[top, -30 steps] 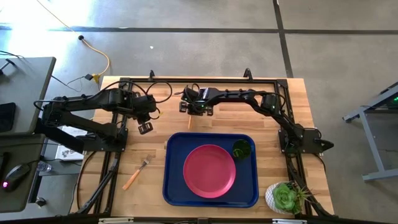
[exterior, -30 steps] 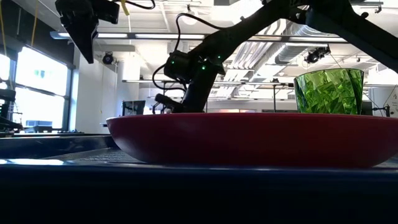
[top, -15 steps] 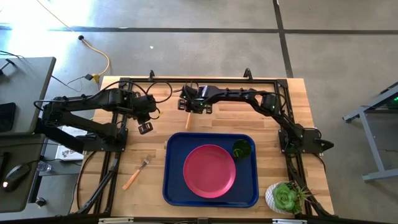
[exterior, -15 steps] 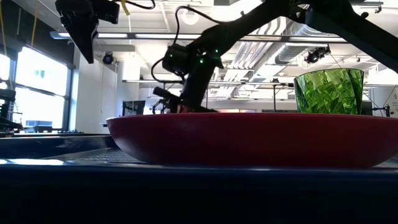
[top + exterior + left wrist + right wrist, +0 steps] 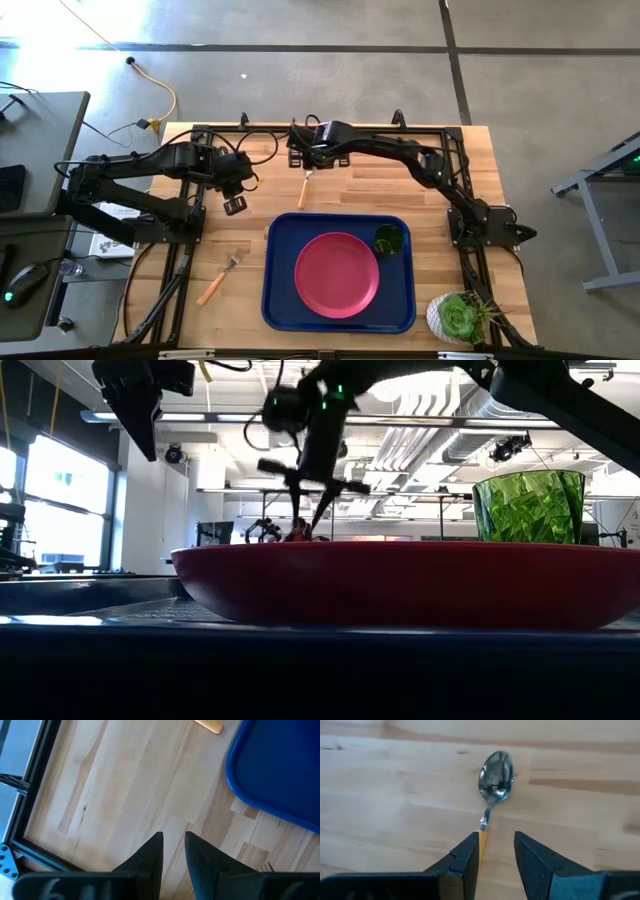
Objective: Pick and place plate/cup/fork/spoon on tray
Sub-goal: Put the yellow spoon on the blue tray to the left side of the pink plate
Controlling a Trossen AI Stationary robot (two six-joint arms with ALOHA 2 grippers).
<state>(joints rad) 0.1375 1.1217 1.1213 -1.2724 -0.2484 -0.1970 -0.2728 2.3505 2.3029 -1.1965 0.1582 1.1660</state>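
Note:
The pink-red plate (image 5: 337, 275) and the dark green cup (image 5: 388, 239) rest on the dark blue tray (image 5: 272, 290). The spoon (image 5: 303, 192) lies on the wood just beyond the tray's far rim, with its bowl (image 5: 496, 772) toward the far edge. My right gripper (image 5: 497, 837) points down over it, open. The fork (image 5: 218, 280) lies left of the tray. My left gripper (image 5: 233, 205) hangs part open above the table, left of the spoon. My right wrist view shows the spoon's yellow-orange handle (image 5: 483, 840) running along the inner edge of one finger (image 5: 470, 852), clear of the other finger. I cannot tell whether that finger touches the handle. The fingers come from above.
A succulent in a white pot (image 5: 460, 318) stands at the near right corner. A black frame (image 5: 330, 128) runs around the table's edges. Bare wood lies between the fork and the tray and along the far side.
My right gripper has risen, gone a little toward the table's far edge, and turned from a slant to point more straight down. The high view now shows the spoon's neck, which the gripper covered a second ago.

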